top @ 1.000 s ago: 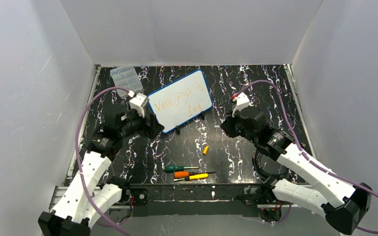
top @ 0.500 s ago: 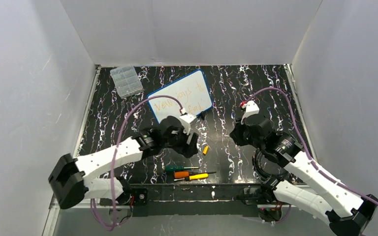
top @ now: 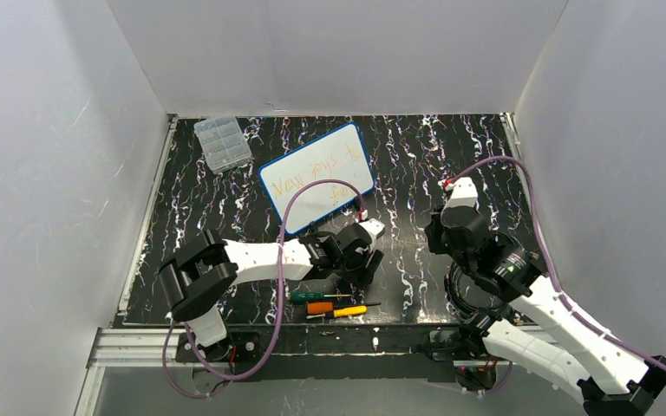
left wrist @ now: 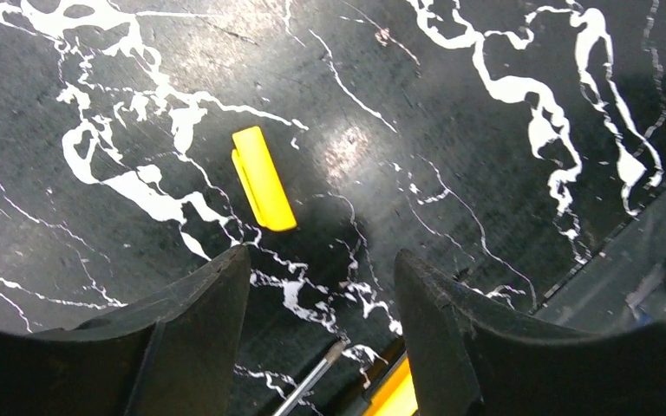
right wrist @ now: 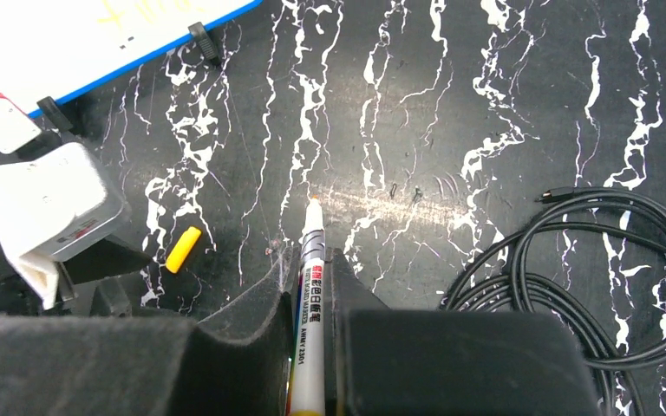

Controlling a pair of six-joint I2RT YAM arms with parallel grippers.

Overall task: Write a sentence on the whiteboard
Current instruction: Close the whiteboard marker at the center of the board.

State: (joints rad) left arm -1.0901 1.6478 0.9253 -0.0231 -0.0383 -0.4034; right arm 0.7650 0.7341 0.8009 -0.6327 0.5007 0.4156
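Top external view: the white rectangular whiteboard with a blue frame [top: 347, 154] stands at the far centre of the black marbled table [top: 191, 217], the thin orange handwritten sentence [top: 300, 180] across it. Left wrist view: the left gripper [left wrist: 321, 260] hangs with fingers apart, and a small yellow plastic cap [left wrist: 263, 190] lies just beyond them. Right wrist view: the right gripper [right wrist: 310, 270] is clamped on a white marker pen [right wrist: 312, 232], tip bare, with a coiled black cable [right wrist: 572, 260] to its right.

top: bright, even overhead light, soft faint shadows, frame sharp | left wrist: glare patch on table [left wrist: 347, 147], left gripper [left wrist: 321, 264] dark, soft-edged | right wrist: marker [right wrist: 310, 295] print sharp, whiteboard [right wrist: 52, 43] nearly blown out, faint sheen mid-table
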